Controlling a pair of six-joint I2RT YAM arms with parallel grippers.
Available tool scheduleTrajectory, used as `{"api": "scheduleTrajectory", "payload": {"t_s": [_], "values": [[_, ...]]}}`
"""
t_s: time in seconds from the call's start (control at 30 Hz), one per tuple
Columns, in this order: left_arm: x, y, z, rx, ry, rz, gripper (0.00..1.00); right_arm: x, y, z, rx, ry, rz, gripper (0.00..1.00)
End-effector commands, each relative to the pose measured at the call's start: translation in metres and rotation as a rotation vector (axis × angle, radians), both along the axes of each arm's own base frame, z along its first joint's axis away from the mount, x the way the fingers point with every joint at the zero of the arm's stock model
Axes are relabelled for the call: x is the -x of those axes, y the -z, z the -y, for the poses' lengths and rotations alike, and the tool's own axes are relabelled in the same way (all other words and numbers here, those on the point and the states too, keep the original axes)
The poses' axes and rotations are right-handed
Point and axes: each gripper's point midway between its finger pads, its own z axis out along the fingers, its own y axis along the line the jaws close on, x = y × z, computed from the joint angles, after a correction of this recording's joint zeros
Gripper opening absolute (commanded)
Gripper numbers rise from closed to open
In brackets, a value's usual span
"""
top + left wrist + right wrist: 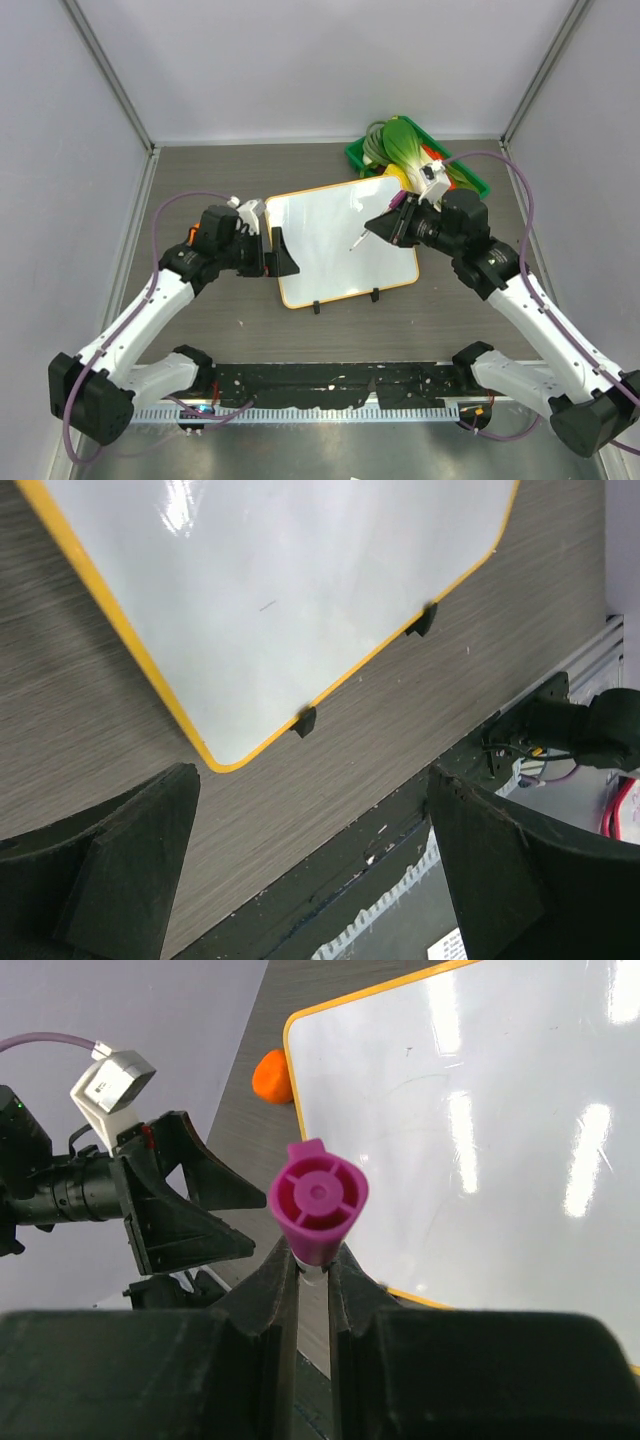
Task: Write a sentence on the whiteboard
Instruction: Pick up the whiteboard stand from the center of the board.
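Broadly, the wood-grain table (200, 330) was walled on three sides, with bare room to the left of and behind the whiteboard (330, 225). The board sat skewed at mid-table, its far right corner near a green bin (470, 185). Its glossy white face showed glare and one faint tick inside the orange frame, and two black clips (316, 307) stood on its near edge. The left gripper (268, 252) hung by the board's left edge, jaws spread wide. The right gripper (392, 222), over the board's right side, pinched a purple marker (318, 1200).
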Motion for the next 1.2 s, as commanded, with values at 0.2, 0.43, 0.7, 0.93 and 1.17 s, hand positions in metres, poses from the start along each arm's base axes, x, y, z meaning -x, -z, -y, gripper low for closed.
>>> {"api": "scheduleTrajectory", "payload": {"t_s": [0.2,0.43,0.7,0.93,1.17], "values": [[-0.003,0.007,-0.003,0.012,-0.036,-0.073,0.97,-0.033,-0.029,-0.005,-0.016,0.065,0.075,0.01],[0.016,0.041,-0.001,-0.117,-0.102,-0.065,0.89,-0.045,0.003,-0.007,0.051,0.059,0.061,0.01],[0.049,0.089,0.031,-0.210,-0.189,0.004,0.84,-0.057,0.016,-0.016,0.007,0.015,0.107,0.01],[0.056,0.130,0.073,-0.370,-0.205,0.082,0.84,-0.070,0.021,-0.013,-0.033,-0.028,0.101,0.01],[0.040,0.164,0.075,-0.443,-0.319,0.109,0.77,-0.076,0.020,0.001,-0.044,-0.024,0.116,0.01]]}}
